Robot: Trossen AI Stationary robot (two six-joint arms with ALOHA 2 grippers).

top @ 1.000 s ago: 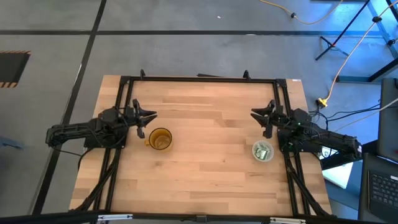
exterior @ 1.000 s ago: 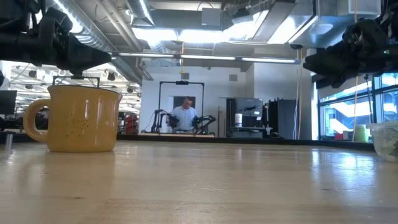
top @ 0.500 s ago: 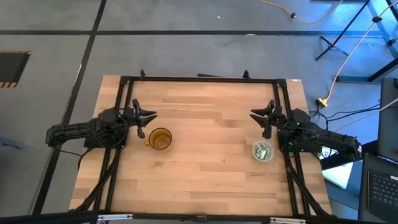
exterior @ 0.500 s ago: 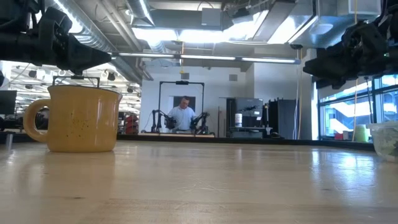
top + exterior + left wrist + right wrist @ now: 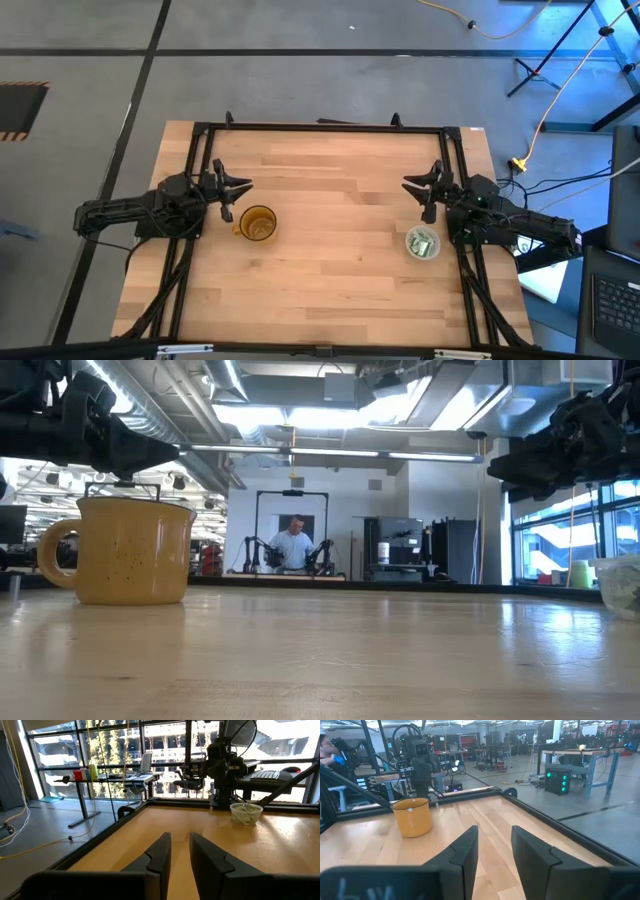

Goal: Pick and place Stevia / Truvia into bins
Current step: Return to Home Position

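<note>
An amber mug point(image 5: 258, 224) stands upright on the wooden table point(image 5: 330, 290) toward its left side, and also shows in the low view point(image 5: 130, 550) and the right wrist view point(image 5: 412, 816). A clear cup point(image 5: 422, 243) stands toward the right, with green and white sachets point(image 5: 246, 809) inside it. My left gripper point(image 5: 238, 196) hovers level above the table's left edge, just far-left of the mug, mostly shut with nothing between its fingers point(image 5: 160, 852). My right gripper point(image 5: 416, 194) hovers level at the right edge, just beyond the clear cup, open and empty point(image 5: 495, 845).
A black frame point(image 5: 320, 127) runs along the table's far edge and down both sides. Bare wood lies between the two cups and toward the near edge. A person point(image 5: 293, 545) works at another robot station far behind the table.
My right gripper has rolled a little about the line it points along, staying in place. The cups and my left gripper have kept still.
</note>
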